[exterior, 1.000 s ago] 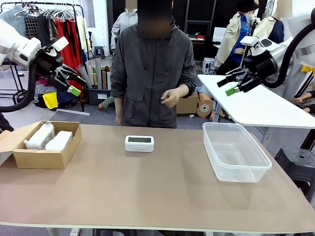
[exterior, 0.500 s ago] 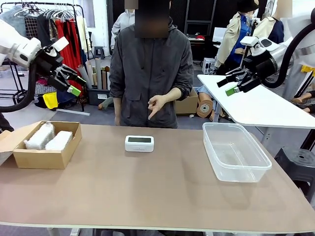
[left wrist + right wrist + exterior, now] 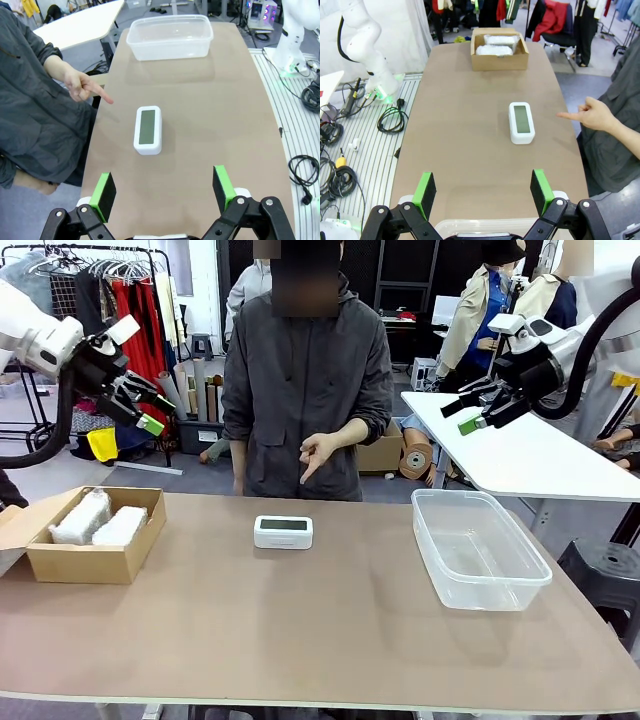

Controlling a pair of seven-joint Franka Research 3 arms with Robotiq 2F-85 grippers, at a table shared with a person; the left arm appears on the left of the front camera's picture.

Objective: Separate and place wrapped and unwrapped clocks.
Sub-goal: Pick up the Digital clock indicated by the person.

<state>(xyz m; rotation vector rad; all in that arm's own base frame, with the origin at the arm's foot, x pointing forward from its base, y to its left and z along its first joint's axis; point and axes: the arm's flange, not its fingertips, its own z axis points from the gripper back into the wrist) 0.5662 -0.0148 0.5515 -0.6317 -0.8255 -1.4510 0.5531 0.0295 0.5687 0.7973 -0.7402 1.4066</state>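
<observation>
While both robot arms stay raised where they were a second ago, the person's hand (image 3: pixel 318 453) has changed. It was loosely curled in front of the waist. Now it is stretched forward, with the index finger angled down toward the worktop (image 3: pixel 300 630). Over the last half second nothing on the worktop has moved.

The robot's left hand (image 3: pixel 158 412) hangs high above the left end of the worktop. Its two green-padded fingers are spread wide with nothing between them. The robot's right hand (image 3: pixel 462 415) hangs high above the right end, also spread wide and holding nothing. Neither touches any object.

There is one bare clock (image 3: pixel 283 531), white and rectangular with a grey-green screen. It lies flat, screen up, near the far edge at the middle of the worktop, just in front of the person. It is well apart from the containers on either side.

There are two wrapped clocks, both white bubble-wrap bundles. The left bundle (image 3: pixel 80 517) and the right bundle (image 3: pixel 120 526) lie side by side in one open cardboard box (image 3: pixel 85 562) at the left end of the worktop.

One clear plastic tub (image 3: pixel 490 592) sits at the right end, with nothing visible in it.

One person in a dark grey jacket stands at the far side, facing the robot. That makes three clocks, two containers and two robot hands.
</observation>
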